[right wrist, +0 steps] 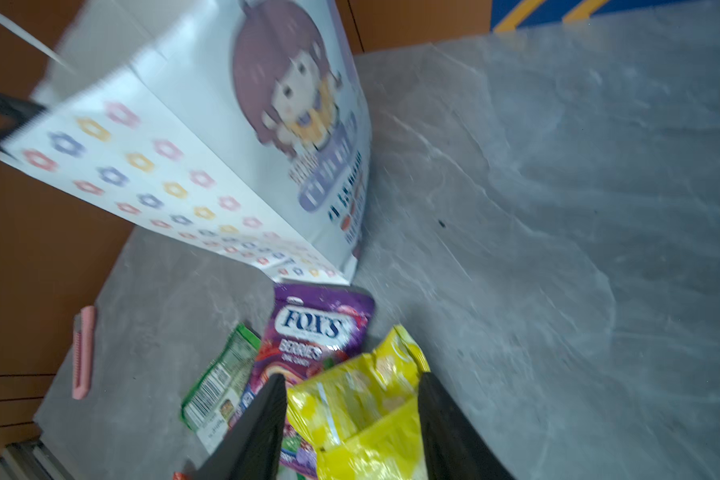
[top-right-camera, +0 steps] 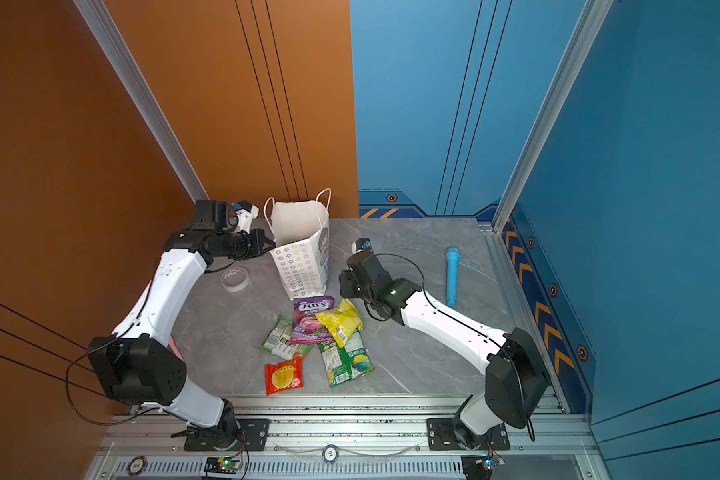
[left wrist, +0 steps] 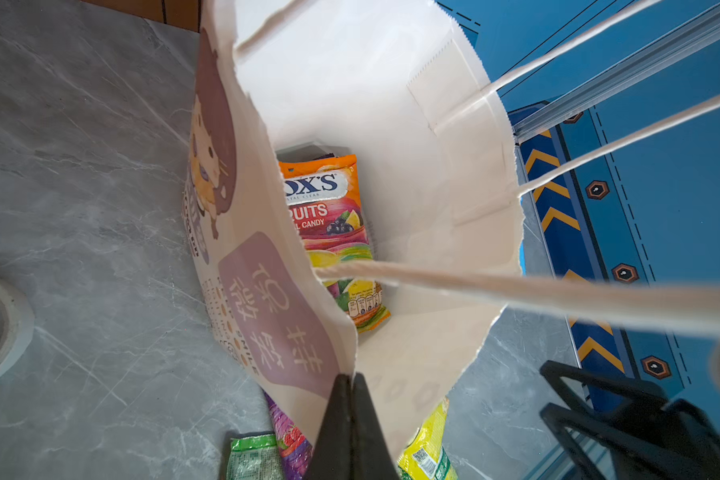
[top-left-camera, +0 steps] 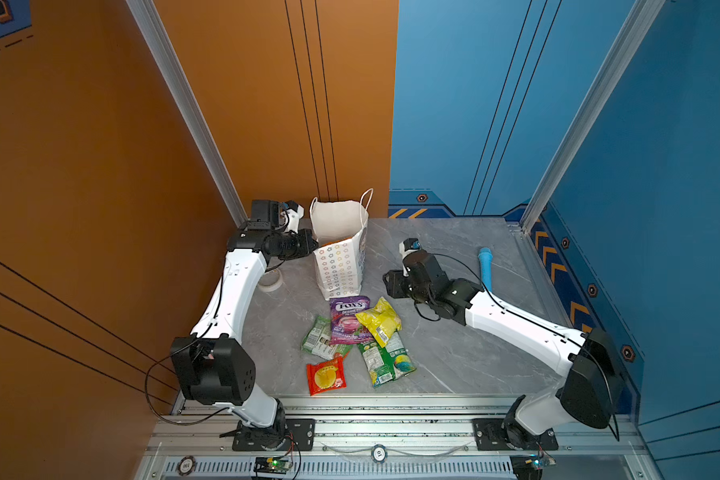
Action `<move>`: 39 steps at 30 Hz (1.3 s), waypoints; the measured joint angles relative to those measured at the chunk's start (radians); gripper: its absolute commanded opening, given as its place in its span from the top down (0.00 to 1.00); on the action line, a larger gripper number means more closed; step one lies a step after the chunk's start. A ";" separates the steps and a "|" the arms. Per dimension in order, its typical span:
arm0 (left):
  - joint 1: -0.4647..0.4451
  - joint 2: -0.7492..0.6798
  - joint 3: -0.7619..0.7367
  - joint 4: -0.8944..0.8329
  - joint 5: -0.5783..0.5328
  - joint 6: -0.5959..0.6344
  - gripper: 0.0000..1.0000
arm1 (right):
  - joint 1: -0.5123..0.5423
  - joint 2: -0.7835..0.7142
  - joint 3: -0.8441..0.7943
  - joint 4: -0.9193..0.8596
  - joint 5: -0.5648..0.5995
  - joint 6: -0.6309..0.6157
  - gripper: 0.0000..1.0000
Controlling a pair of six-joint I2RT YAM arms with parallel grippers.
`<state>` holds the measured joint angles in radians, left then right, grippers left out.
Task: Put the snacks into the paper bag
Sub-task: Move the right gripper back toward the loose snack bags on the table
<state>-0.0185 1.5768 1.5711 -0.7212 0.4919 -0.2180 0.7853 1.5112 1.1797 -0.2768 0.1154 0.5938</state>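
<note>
Left pincer [left wrist: 350, 386] pressed together on the rim of the paper bag [left wrist: 391, 104]; right pincer [right wrist: 352, 376] spread, pointed at the yellow pouch [right wrist: 350, 415].

Left wrist view only: bag interior, with an orange FOX'S packet [left wrist: 329, 216] lying inside. Right wrist view only: yellow pouch seen between the parted jaws, with the purple FOX'S packet [right wrist: 316, 328] and green packet [right wrist: 221, 382] beside it. This view also shows a pink box cutter [right wrist: 83, 353] near the table edge, largely hidden by the left arm [top-right-camera: 159, 291] in the top views. Both top views: bag standing at centre frame, mouth open. Loose snacks are heaped just below it, among them a green pouch [top-left-camera: 385, 359] and, slightly apart at lower centre, a red pouch [top-left-camera: 326, 375]. Tape roll [top-right-camera: 234, 278] lies left of the bag and blue stick [top-left-camera: 485, 268] at right, well apart, on the grey table [top-left-camera: 454, 353].
</note>
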 measured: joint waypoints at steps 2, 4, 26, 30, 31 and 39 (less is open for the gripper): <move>0.000 0.001 0.000 0.000 0.000 0.000 0.98 | 0.003 -0.002 -0.036 -0.013 -0.010 0.018 0.47; 0.000 0.001 0.000 0.000 0.000 0.000 0.98 | 0.012 0.003 -0.048 -0.033 -0.013 0.041 0.47; 0.000 0.001 0.000 0.000 0.000 0.000 0.98 | 0.074 0.182 -0.124 -0.019 -0.116 0.156 0.47; 0.000 0.001 0.000 0.000 0.000 0.000 0.98 | 0.022 0.211 -0.132 0.020 -0.130 0.170 0.47; 0.000 0.001 0.000 0.000 0.000 0.000 0.98 | 0.010 0.216 -0.132 0.028 -0.135 0.171 0.47; 0.000 0.001 0.000 0.000 0.000 0.000 0.98 | -0.076 0.214 -0.142 0.061 -0.201 0.158 0.46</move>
<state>-0.0189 1.5776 1.5711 -0.7212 0.4919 -0.2180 0.7090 1.7248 1.0382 -0.2161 -0.0853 0.7517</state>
